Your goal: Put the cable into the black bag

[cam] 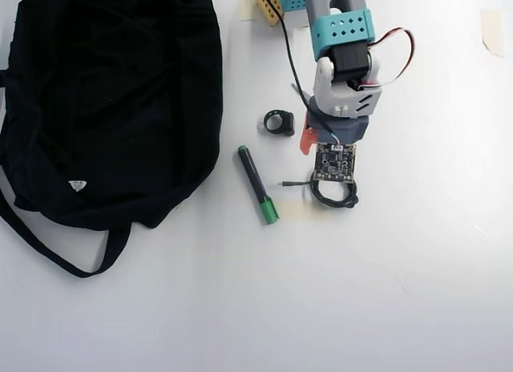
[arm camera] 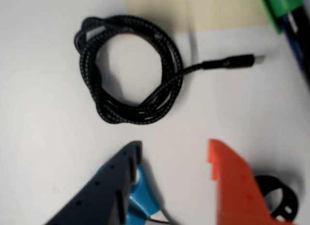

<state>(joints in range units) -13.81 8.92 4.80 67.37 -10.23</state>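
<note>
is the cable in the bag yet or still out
Out: the coiled cable lies on the table, apart from the black bag.

both views bright, evenly lit. wrist view soft overall; gripper at 6 o'clock and marker at 1 o'clock blurred. overhead view sharp, faint shadows on tabletop.

Overhead view: fixed, straight down, far enough to take in the whole white worktop, arm entering from top edge. Wrist view: rides the arm, close, looking down past both fingers. Shared patch: cable, marker tip, black ring.
</note>
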